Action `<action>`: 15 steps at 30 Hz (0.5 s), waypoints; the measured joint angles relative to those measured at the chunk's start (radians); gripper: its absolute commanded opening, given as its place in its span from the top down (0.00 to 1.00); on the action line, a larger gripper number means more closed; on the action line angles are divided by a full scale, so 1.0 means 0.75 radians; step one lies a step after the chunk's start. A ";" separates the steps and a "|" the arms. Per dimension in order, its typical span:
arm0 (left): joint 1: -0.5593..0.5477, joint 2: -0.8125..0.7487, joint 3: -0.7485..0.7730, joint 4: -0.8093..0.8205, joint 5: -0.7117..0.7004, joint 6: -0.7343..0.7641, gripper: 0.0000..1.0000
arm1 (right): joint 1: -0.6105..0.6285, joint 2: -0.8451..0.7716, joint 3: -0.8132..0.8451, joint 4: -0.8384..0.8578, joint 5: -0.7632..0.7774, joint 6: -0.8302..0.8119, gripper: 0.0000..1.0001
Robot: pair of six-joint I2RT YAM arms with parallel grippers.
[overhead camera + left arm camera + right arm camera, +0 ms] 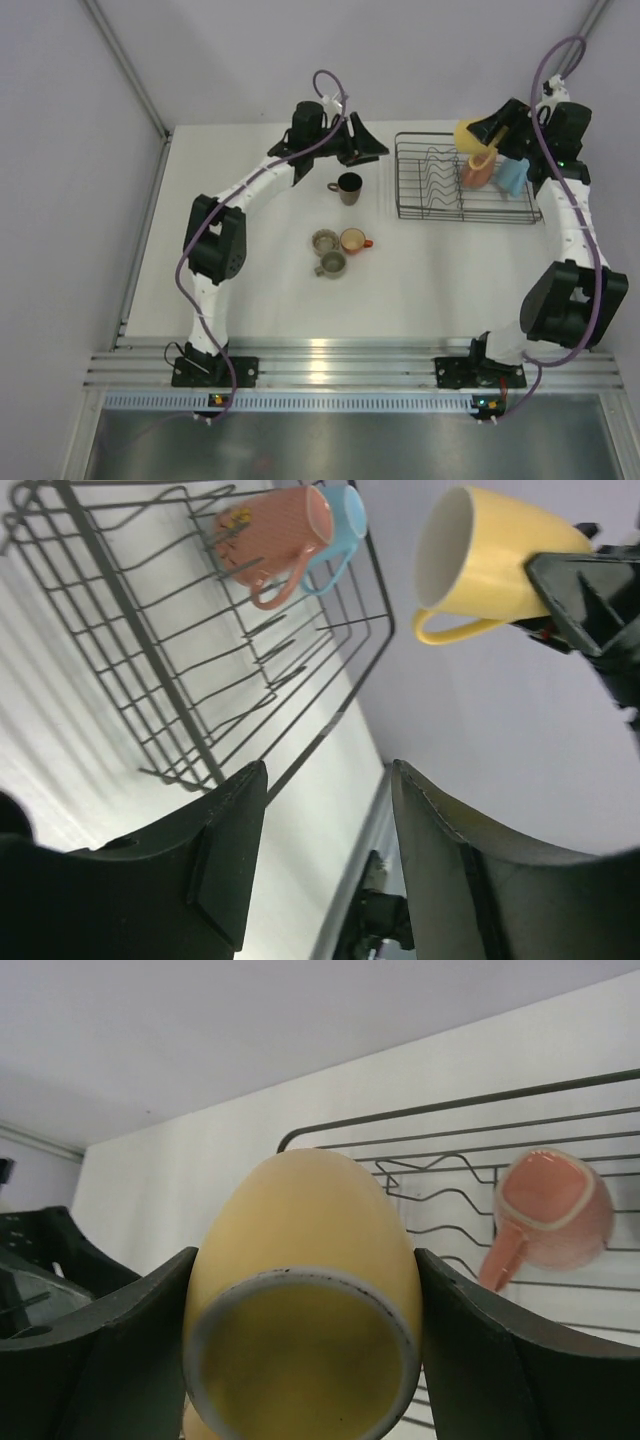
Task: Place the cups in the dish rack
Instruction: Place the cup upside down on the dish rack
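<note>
– White table, grey walls. Where does the dish rack sit?

– Toward the far right corner of the table (260,300). The dish rack (420,215) lies with its long side along the far edge. A pink mug (476,172) and a light blue mug (512,177) lean together at its right end.

– And the right claw?

– The right claw (497,130) pinches the yellow mug (305,1260) near its base, in the air over the rack's far side. The mug lies tipped over, mouth pointing away from the wrist and handle hanging below.

– So which way must it go?

– Downward, it seems. Bare wires lie just left of the pink mug, almost beneath the load.

– The left claw?

– The left claw (328,790) is spread, with nothing between its fingers. It hangs near the middle of the far edge, close to the dark brown mug (349,186). The orange mug (353,240), a grey-olive mug (324,241) and a second grey-olive mug (331,264) stand together near the table's centre, well apart from the rack. The left arm is nearer those four, and the right arm is nearer the rack.
</note>
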 measured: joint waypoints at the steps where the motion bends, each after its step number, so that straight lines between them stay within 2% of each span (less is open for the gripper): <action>1: 0.003 -0.022 0.017 -0.081 -0.027 0.076 0.42 | 0.000 -0.025 0.023 -0.070 0.025 -0.050 1.00; 7: 0.013 -0.173 0.047 -0.466 -0.218 0.436 0.41 | 0.000 -0.127 0.096 -0.367 0.196 -0.274 1.00; 15: 0.013 -0.250 0.013 -0.634 -0.348 0.591 0.41 | 0.000 -0.137 0.095 -0.590 0.393 -0.417 1.00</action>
